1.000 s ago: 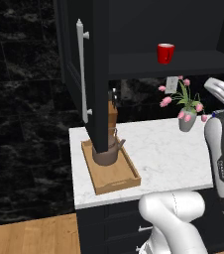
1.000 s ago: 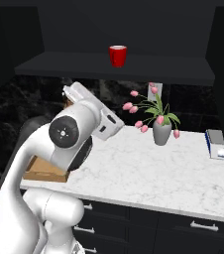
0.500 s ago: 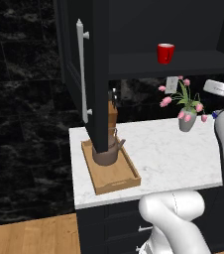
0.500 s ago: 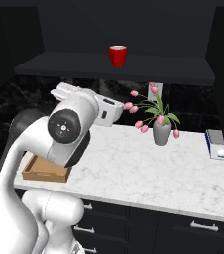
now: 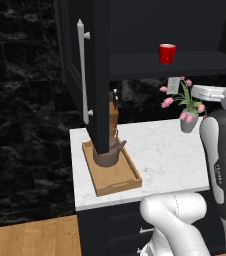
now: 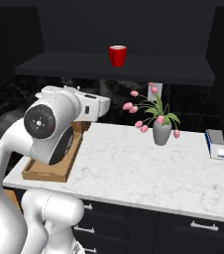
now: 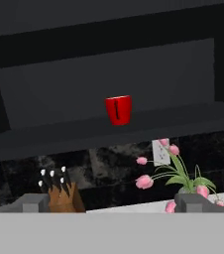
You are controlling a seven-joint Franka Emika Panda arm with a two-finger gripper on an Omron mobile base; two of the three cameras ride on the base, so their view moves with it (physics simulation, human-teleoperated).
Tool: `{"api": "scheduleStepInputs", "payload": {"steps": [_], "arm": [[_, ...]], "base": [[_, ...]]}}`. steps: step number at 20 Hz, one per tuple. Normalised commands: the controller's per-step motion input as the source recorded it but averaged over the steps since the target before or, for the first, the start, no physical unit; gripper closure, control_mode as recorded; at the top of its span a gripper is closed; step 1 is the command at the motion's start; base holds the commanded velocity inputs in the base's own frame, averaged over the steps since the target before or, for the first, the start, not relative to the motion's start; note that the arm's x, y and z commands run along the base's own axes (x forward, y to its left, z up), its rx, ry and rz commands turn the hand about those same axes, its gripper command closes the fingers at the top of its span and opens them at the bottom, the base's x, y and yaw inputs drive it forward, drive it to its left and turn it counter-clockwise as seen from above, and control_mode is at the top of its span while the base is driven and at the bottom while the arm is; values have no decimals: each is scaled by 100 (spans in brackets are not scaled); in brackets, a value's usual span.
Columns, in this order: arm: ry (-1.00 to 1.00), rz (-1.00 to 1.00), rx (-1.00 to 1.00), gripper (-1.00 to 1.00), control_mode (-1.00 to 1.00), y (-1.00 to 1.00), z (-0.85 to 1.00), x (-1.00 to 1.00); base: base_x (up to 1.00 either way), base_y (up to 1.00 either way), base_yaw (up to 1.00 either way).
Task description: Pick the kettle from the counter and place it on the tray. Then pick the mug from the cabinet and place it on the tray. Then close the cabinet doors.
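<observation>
Mug (image 7: 118,109) upright on cabinet (image 6: 114,69) shelf, handle facing gripper (image 7: 112,202). Dead ahead and above gripper, well apart. Fingers (image 7: 32,202) spread, empty. Kettle (image 5: 107,150) already on tray (image 5: 126,177), left of mug, below.

base views: behind arm, flanking, share counter (image 5: 160,150) | hand view: faces mug (image 7: 118,109)

The white marble counter (image 5: 170,150) carries a wooden tray (image 5: 117,177) at its nine o'clock end, a knife block (image 5: 114,114) toward eleven o'clock and a vase of pink tulips (image 6: 161,131) near one o'clock. Above it, the cabinet shelf (image 6: 74,67) holds a red mug (image 6: 117,55).
</observation>
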Motion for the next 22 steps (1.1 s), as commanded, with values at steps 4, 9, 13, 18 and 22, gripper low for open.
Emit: {"api": "scheduleStepInputs", "payload": {"steps": [4,9,13,18,22], "arm": [[-2,-2,0,-100,-100,1,2,-2],[-1,0,-2,-100,-100,5,18,-3],[0,0,-4,-100,-100,12,21,17],[0,0,-8,-100,-100,22,19,35],[0,-8,-9,-100,-100,9,8,39]], "base": [[0,0,0],[0,0,0],[0,0,0],[0,0,0],[0,0,0]]}}
